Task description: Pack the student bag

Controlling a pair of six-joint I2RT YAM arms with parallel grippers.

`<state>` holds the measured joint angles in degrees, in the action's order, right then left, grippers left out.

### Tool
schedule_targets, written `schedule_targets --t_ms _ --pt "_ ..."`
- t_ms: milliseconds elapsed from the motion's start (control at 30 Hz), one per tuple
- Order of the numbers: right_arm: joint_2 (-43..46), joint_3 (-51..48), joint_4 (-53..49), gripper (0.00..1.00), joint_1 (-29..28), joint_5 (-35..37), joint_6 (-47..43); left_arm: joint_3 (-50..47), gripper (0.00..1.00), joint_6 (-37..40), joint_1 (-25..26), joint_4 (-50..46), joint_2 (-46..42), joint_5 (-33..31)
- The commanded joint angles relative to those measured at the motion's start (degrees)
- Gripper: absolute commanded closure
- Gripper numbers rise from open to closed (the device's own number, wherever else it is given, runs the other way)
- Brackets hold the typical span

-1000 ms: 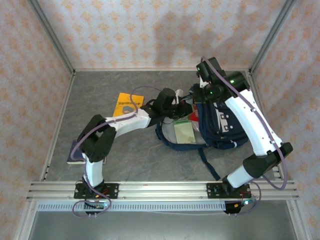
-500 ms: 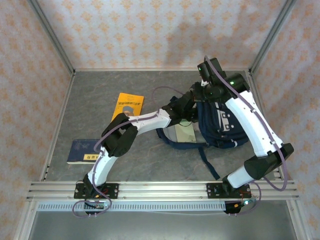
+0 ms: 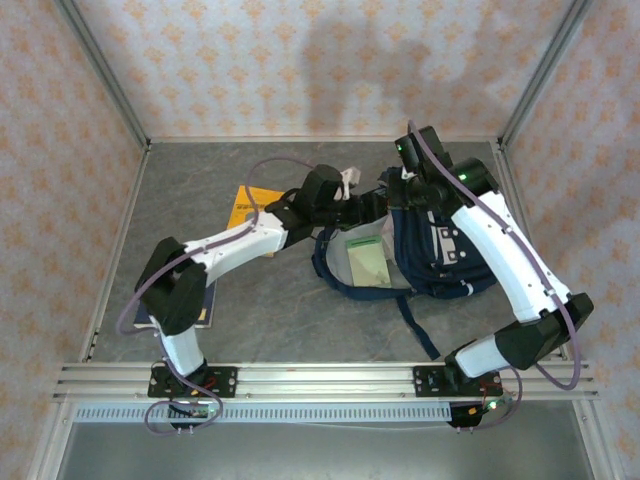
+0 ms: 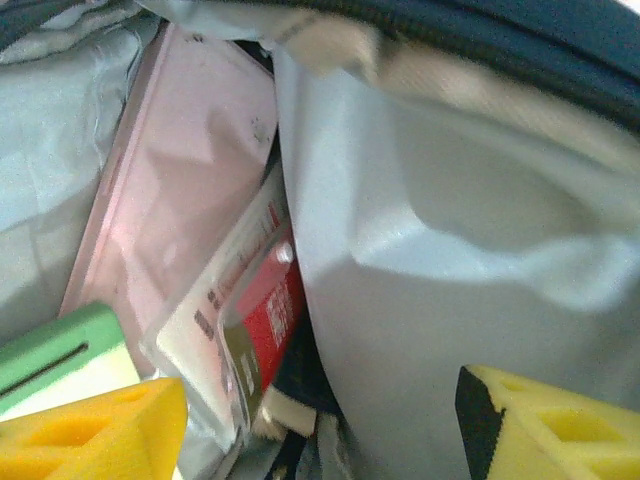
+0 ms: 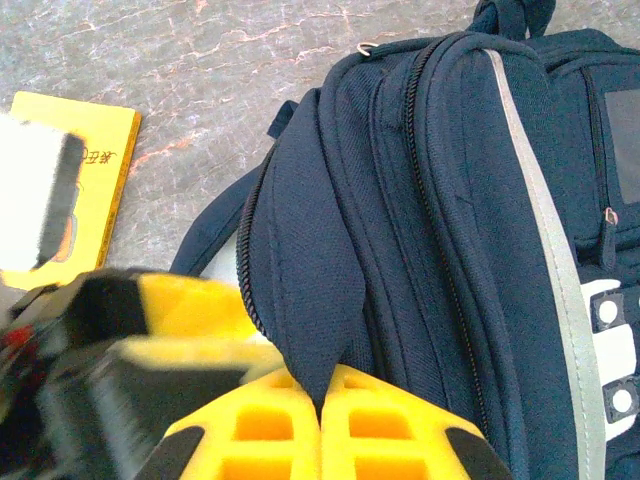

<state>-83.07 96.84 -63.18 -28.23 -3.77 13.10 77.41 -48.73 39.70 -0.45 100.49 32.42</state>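
The student bag (image 3: 450, 250) lies on its back at the table's right, navy with a grey stripe, its main compartment gaping toward the left. My right gripper (image 3: 401, 190) is shut on the navy flap at the bag's top edge (image 5: 305, 250), its yellow fingers (image 5: 400, 430) pressed together on the fabric. My left gripper (image 3: 367, 205) is at the bag's mouth, open, with its yellow fingers (image 4: 90, 430) wide apart over the grey lining (image 4: 450, 260). Inside sit a pink book (image 4: 180, 170), a red and white packet (image 4: 255, 310) and a green notebook (image 3: 368, 262).
A yellow book (image 3: 248, 206) lies on the grey table left of the bag, partly under the left arm, and shows again in the right wrist view (image 5: 95, 150). A dark blue book (image 3: 209, 308) peeks out beside the left arm's elbow. Bag straps (image 3: 415, 325) trail toward the near edge.
The left arm pushed deep into the bag's opening half a second ago and has since drawn back to its mouth. The red packet now sits inside. The right gripper has kept its hold.
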Motion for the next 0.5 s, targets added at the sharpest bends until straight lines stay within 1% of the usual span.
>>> schedule_targets --t_ms 0,67,167,200,233,333,367,400,467 --pt "1.7 -1.1 4.0 1.00 0.3 5.5 0.7 -4.5 0.30 4.1 -3.0 -5.1 -4.7 0.5" --pt "1.3 -2.1 4.7 1.00 0.3 4.7 0.9 -6.1 0.33 6.2 -5.9 -9.3 -7.5 -1.6" --pt "0.1 -4.6 6.8 1.00 0.3 -1.3 0.8 -7.2 0.41 8.6 -12.0 -17.5 -10.2 -7.9" --pt "-0.6 -5.6 7.2 1.00 0.2 -2.7 1.3 -7.2 0.42 8.7 -14.3 -20.4 -10.6 -10.5" --pt "-1.7 -6.2 6.8 1.00 0.2 -3.5 1.8 -7.3 0.42 8.6 -16.8 -22.4 -10.5 -11.8" --pt "-5.4 -6.2 4.1 1.00 -0.4 -4.5 1.8 -7.7 0.43 7.9 -23.0 -24.1 -9.4 -12.8" --pt "-6.1 -6.1 3.6 0.99 -0.7 -4.4 1.7 -7.6 0.43 8.2 -24.3 -24.2 -8.8 -13.2" --pt "-6.8 -6.1 3.2 0.95 -1.2 -4.4 1.5 -7.2 0.43 8.7 -25.4 -24.7 -8.1 -14.2" --pt "-7.2 -5.7 3.1 0.83 -2.1 -4.0 1.4 -5.1 0.43 10.4 -27.0 -26.4 -5.7 -15.9"
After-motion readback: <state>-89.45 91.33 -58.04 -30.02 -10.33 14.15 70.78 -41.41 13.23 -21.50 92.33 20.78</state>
